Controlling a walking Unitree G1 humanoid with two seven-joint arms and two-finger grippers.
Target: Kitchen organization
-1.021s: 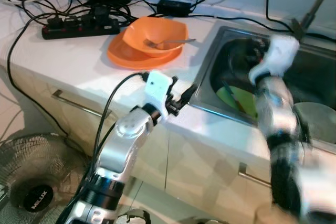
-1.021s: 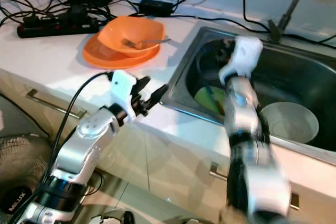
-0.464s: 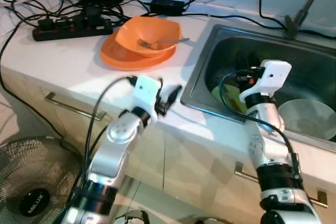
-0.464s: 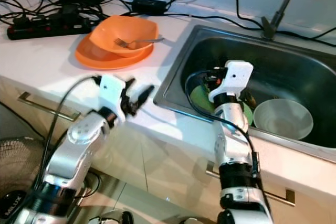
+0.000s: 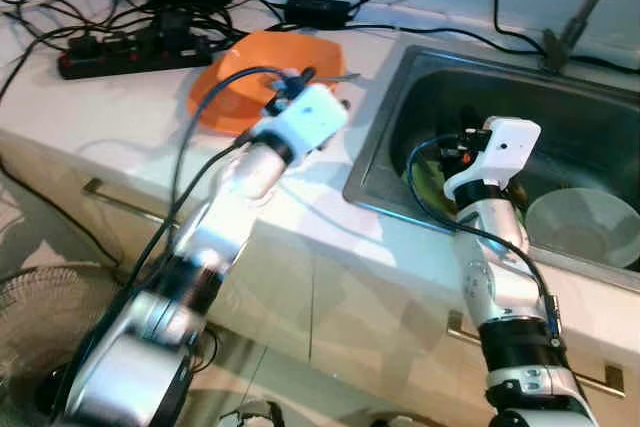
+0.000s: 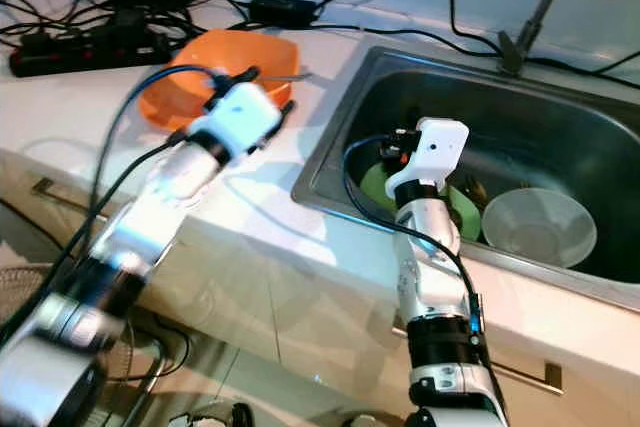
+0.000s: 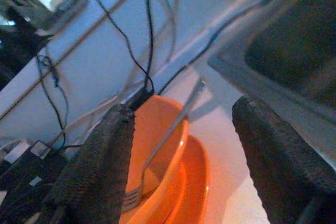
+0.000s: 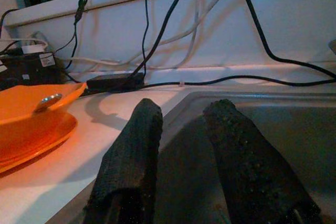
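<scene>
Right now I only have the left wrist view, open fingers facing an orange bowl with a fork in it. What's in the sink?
Observer: A green plate and a white bowl lie in the sink.
Operator: And where's the right gripper?
Observer: The right gripper hangs over the sink's left end, above the green plate, holding nothing.
</scene>
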